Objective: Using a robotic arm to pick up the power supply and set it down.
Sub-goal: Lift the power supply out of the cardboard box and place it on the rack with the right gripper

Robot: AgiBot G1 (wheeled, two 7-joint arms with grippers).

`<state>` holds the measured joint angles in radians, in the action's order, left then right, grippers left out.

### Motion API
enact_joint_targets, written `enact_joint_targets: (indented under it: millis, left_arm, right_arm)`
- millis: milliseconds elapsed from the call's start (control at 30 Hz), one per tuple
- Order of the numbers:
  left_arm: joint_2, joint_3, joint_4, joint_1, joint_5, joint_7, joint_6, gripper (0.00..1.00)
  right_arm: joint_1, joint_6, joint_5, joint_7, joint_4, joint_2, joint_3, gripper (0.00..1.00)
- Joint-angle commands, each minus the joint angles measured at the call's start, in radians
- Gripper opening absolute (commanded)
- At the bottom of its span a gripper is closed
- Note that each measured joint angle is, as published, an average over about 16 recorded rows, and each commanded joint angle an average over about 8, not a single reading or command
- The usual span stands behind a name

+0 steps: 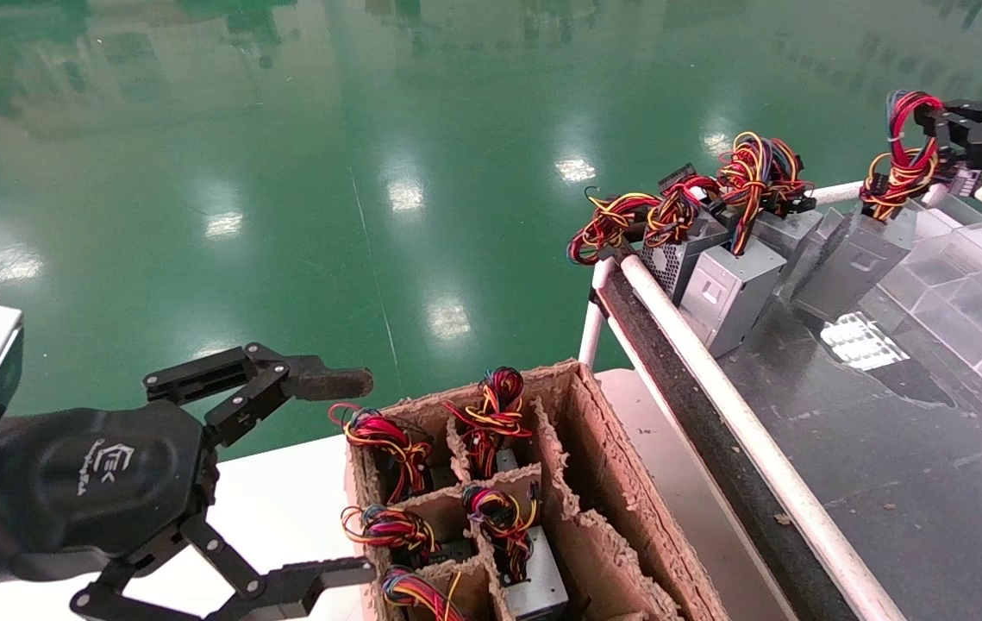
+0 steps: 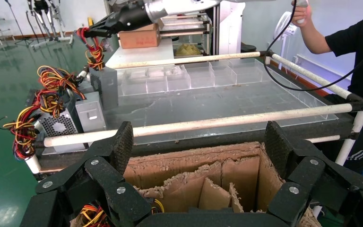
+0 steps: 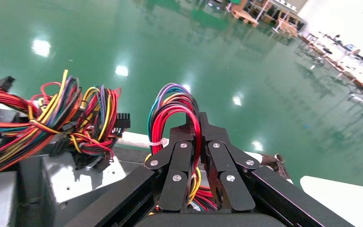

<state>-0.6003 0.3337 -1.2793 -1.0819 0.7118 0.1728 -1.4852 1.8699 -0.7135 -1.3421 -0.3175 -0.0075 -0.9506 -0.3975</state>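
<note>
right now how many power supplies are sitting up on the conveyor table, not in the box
4, in a row at the table's far left end; the rightmost power supply hangs by its wire bundle from the right gripper. More may be hidden behind the wires.

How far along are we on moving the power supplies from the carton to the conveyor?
Done: three units lean in a row at the conveyor's end. In hand: the right gripper is shut on the wire bundle of a fourth power supply, which hangs beside the row. Left: set it down and release it; more units sit in the carton. The left gripper hovers open beside the carton.
</note>
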Motion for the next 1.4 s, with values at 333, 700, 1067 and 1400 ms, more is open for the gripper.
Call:
enact_joint_targets:
  millis: [333, 700, 1067, 1400]
  left_arm:
    - [0.000, 0.000, 0.000, 0.000, 0.000, 0.000, 0.000, 1.00]
    - [0.000, 0.001, 0.000, 0.000, -0.001, 0.000, 0.000, 1.00]
    - [0.001, 0.001, 0.000, 0.000, -0.001, -0.001, 0.001, 1.00]
    - [0.001, 0.002, 0.000, 0.000, -0.001, -0.001, 0.001, 1.00]
  right_arm:
    - [0.026, -0.221, -0.058, 0.030, 0.001, 0.066, -0.039, 0.00]
    - [0.060, -0.453, -0.091, 0.067, 0.012, 0.095, -0.063, 0.00]
    - [0.086, -0.581, -0.112, 0.083, 0.020, 0.103, -0.078, 0.00]
    - [0.106, -0.656, -0.140, 0.067, 0.027, 0.154, -0.097, 0.00]
